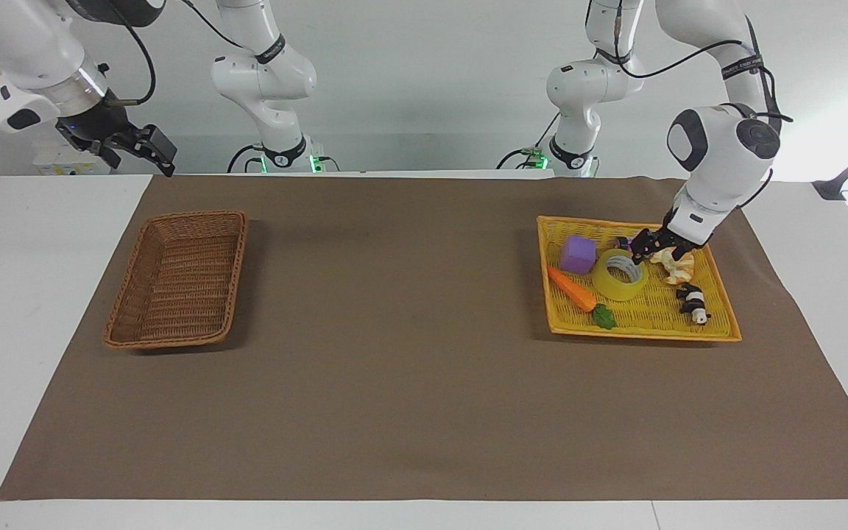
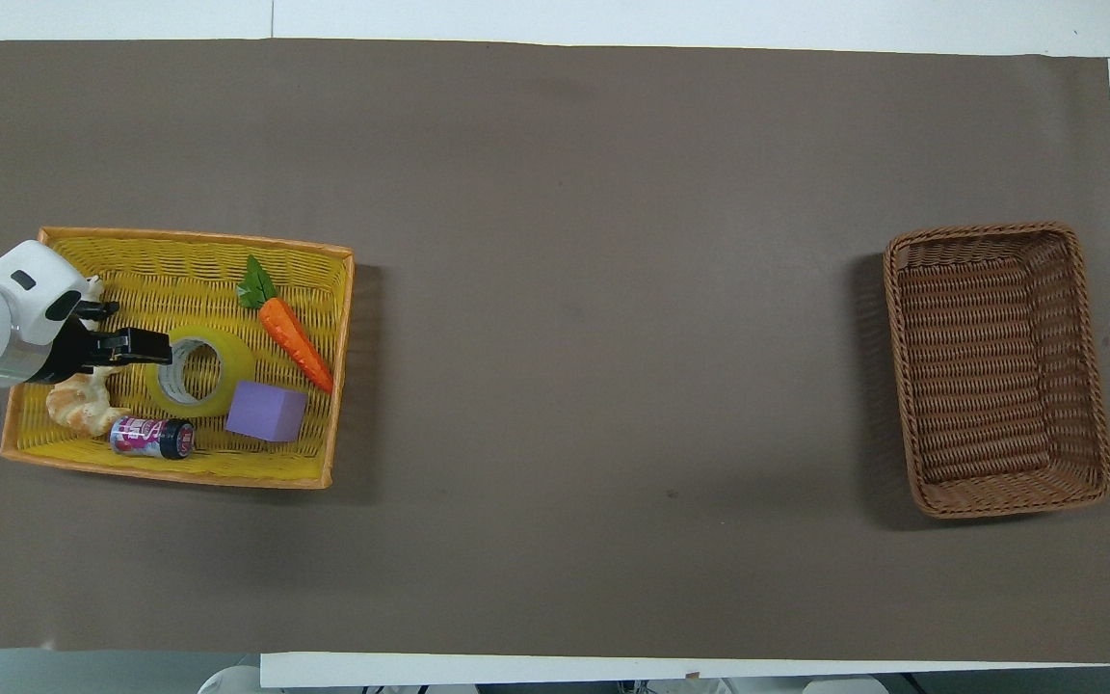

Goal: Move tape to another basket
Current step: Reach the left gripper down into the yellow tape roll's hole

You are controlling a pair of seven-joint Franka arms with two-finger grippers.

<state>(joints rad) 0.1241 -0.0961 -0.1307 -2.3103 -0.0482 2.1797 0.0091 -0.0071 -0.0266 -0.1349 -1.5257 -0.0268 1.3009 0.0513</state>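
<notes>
The left gripper [image 1: 652, 250] hangs open over the yellow tray [image 1: 718, 335] beside the tape [image 1: 619, 275], while the right gripper [image 1: 146, 151] waits open above the counter [image 1: 409, 412] near the brown basket [image 1: 178, 278].

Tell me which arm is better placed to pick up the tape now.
The left: its gripper is open, low over the yellow tray at the tape. The right gripper waits by the brown basket.

Overhead clock: tray [image 2: 179, 469] sits at nine on the worktop [image 2: 613, 337], basket [image 2: 1095, 386] at three. Inside the tray, tape [image 2: 227, 361] is central, carrot [image 2: 297, 335] at two, cube [image 2: 266, 412] at four, can [image 2: 152, 437] at seven.
</notes>
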